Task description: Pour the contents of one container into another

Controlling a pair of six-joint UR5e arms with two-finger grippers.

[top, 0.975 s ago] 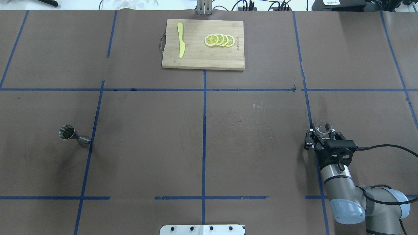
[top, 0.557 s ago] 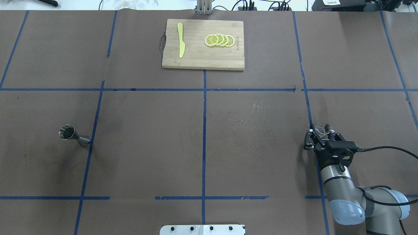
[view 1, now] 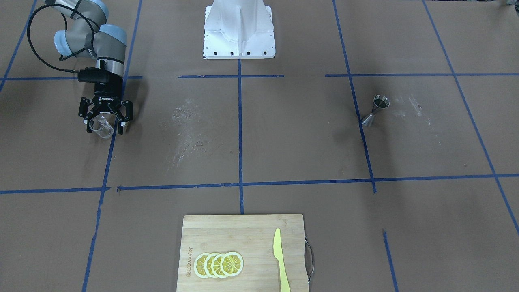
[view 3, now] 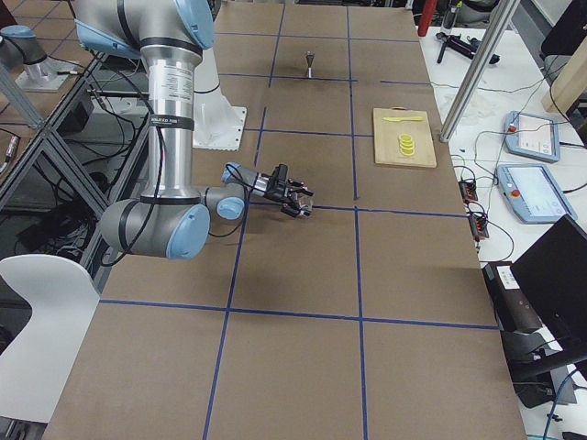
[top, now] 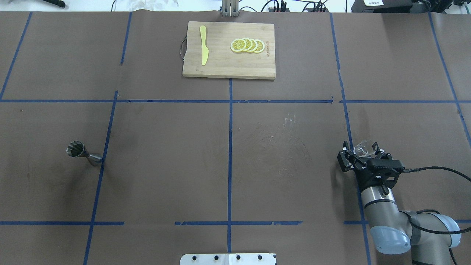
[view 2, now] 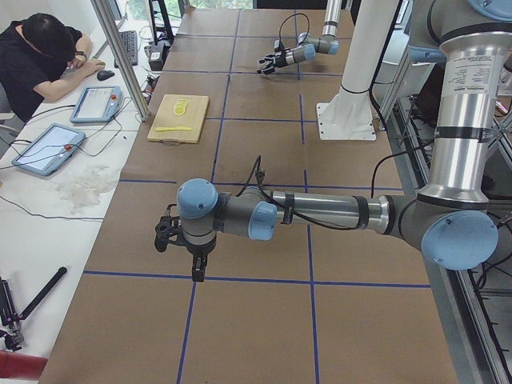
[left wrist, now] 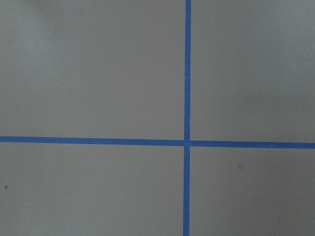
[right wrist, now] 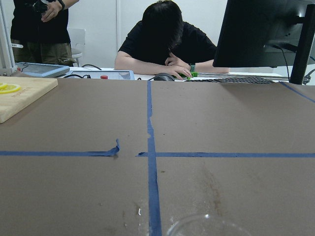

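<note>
The see-through glass cup stands at 4 o'clock on the tabletop, with the right fingers spread on both sides of it. The shiny metal measuring cup, thin in the middle, stands at 9 o'clock. The left fingers are wide open. The tabletop is brown with blue tape lines. A cutting board with lemon slices lies at 12 o'clock.

Shiny metal jigger, clear cup, perhaps glass, wooden board

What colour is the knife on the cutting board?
Pale yellow. The knife lies on the wooden cutting board, clearest in the overhead exterior view.
</note>
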